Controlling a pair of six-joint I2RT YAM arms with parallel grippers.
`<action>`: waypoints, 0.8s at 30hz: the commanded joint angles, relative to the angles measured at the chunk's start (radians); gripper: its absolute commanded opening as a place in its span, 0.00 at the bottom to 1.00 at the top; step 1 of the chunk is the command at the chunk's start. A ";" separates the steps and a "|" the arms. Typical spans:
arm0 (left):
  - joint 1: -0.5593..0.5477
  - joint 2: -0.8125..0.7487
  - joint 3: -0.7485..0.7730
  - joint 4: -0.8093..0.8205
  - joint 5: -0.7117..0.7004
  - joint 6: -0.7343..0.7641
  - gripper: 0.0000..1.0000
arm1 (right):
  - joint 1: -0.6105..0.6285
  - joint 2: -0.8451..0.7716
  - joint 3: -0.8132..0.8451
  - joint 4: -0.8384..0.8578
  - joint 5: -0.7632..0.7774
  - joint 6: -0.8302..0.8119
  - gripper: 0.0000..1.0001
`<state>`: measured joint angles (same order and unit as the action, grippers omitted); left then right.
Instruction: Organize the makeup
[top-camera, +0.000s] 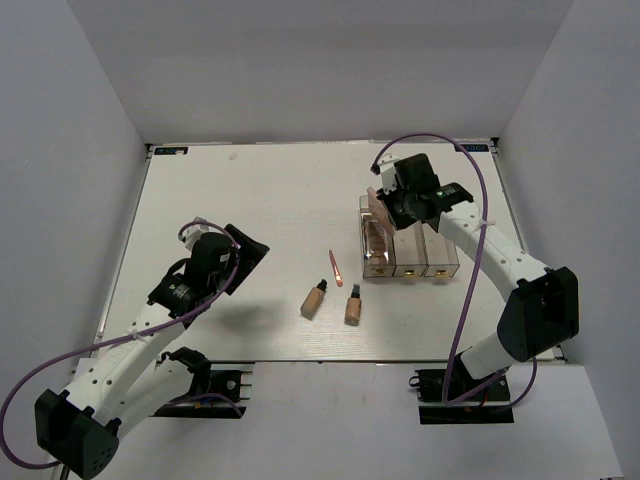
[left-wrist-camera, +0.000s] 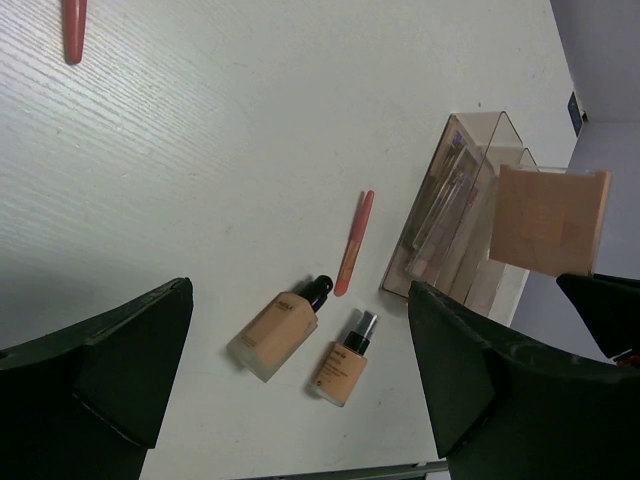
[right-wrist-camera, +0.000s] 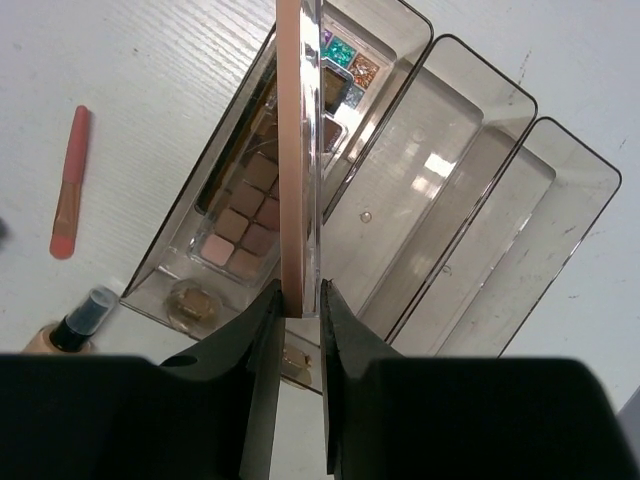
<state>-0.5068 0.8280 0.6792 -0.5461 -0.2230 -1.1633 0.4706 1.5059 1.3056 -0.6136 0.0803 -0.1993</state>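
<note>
The left gripper (top-camera: 247, 251) is seen wide open, empty. Two bottles (top-camera: 314, 299) (top-camera: 353, 305) and a stick (top-camera: 335, 268) are laid on the table (top-camera: 230, 190). A palette (right-wrist-camera: 297, 150) is pinched edge-on by the right gripper (right-wrist-camera: 297, 300) above the crowded left compartment of the box (right-wrist-camera: 577, 150); it could be caught on the palettes (right-wrist-camera: 245, 230) inside and tipped.

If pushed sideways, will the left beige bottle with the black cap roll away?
Lying on its side, the left beige bottle can hardly tip. Its body looks flat-sided in the left wrist view, so it would probably slide or pivot rather than roll. It seems rigid and smooth, so a grip might slip.
</note>
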 joint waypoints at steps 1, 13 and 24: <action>0.004 -0.010 -0.009 0.008 0.011 0.010 0.98 | -0.003 -0.016 -0.012 0.078 0.053 0.067 0.00; 0.004 -0.001 -0.012 0.006 0.011 0.002 0.98 | 0.003 0.039 -0.003 0.143 0.185 0.192 0.00; 0.004 0.023 0.000 0.008 0.005 -0.006 0.98 | 0.010 0.060 0.075 0.123 0.137 0.261 0.00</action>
<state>-0.5068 0.8566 0.6758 -0.5449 -0.2173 -1.1675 0.4736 1.5661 1.3064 -0.5217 0.2260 0.0303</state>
